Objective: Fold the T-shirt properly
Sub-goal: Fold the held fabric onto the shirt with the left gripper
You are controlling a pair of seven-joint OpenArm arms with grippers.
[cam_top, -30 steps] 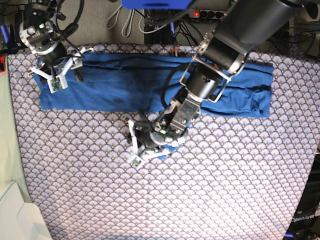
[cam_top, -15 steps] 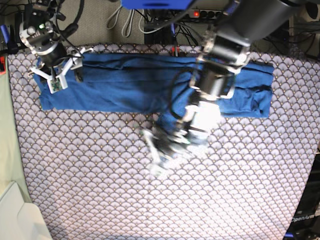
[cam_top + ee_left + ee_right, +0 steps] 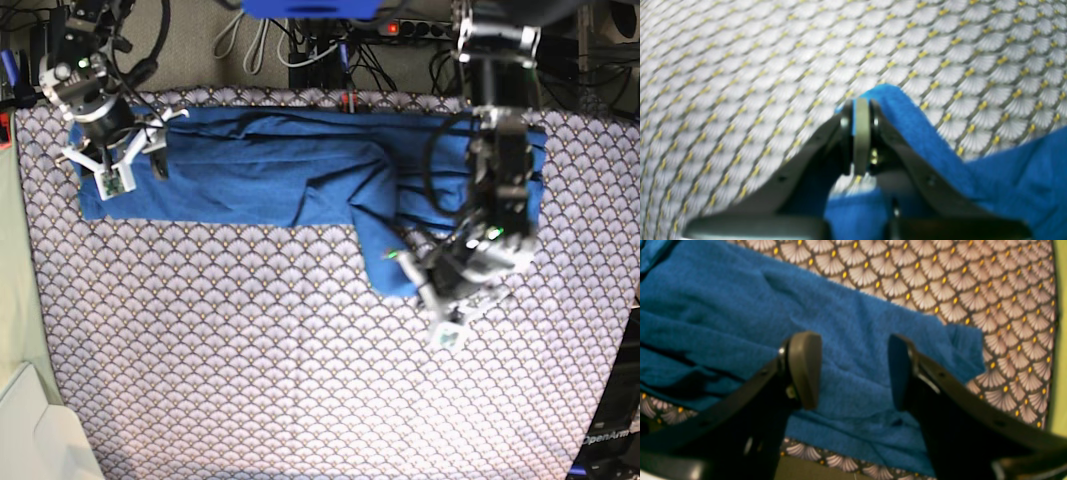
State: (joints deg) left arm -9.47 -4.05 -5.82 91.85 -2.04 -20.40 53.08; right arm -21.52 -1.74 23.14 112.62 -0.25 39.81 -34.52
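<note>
Only partly folded: T-shirt point(image 3: 300, 170) lay as long band; left gripper point(image 3: 862, 133) pinched its sleeve, right gripper point(image 3: 853, 373) wide above cloth.

The near half of the desk point(image 3: 250, 400) lay bare; the T-shirt point(image 3: 260, 170) and both arms crowded the far strip.

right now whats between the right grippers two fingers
In the right wrist view the right gripper is open, and only the T-shirt shows through the gap, lying flat on the tablecloth; nothing is pinched.
</note>
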